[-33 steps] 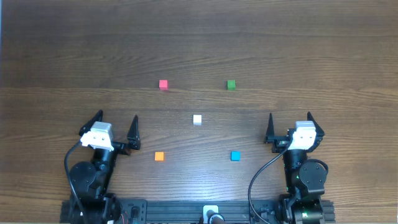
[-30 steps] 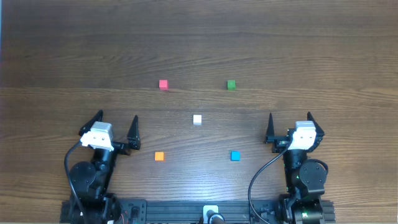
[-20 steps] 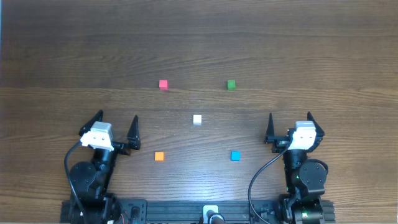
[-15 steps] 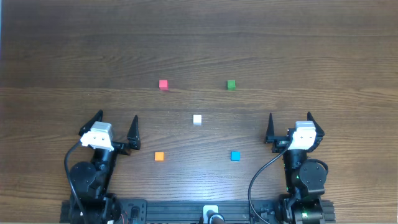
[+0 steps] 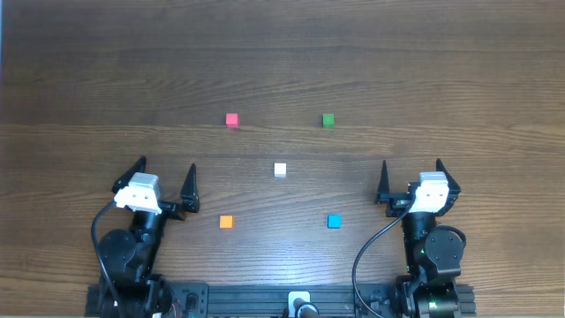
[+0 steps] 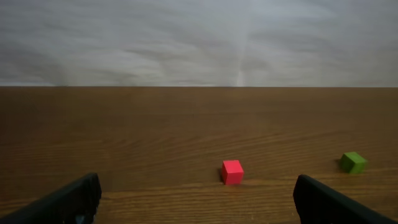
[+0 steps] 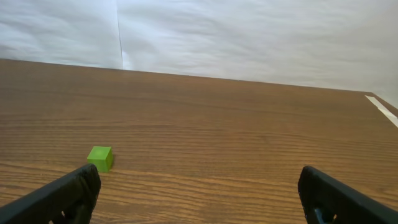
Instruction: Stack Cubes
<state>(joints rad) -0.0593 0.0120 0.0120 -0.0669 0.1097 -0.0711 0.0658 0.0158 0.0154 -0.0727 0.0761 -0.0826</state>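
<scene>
I count five cubes on the wooden table (image 5: 441, 62), one of each colour, every face a plain single colour. Each sits flat on one face, and from above their sides run roughly square to the frame, so none has a longer side to point anywhere.

The pink cube (image 5: 232, 119) is above and left of centre. The green cube (image 5: 328, 120) is level with it, to the right. The white cube (image 5: 280, 170) sits near the middle of the frame, below and between those two. The orange cube (image 5: 226, 222) is lower left of centre and the blue cube (image 5: 334, 221) lower right, the two level with each other. All five stand well apart, none on top of another.

My left gripper (image 5: 166, 168) is at the lower left with its fingers spread wide and nothing between them. The right gripper (image 5: 411, 168) at the lower right is spread the same way, also holding nothing.
</scene>
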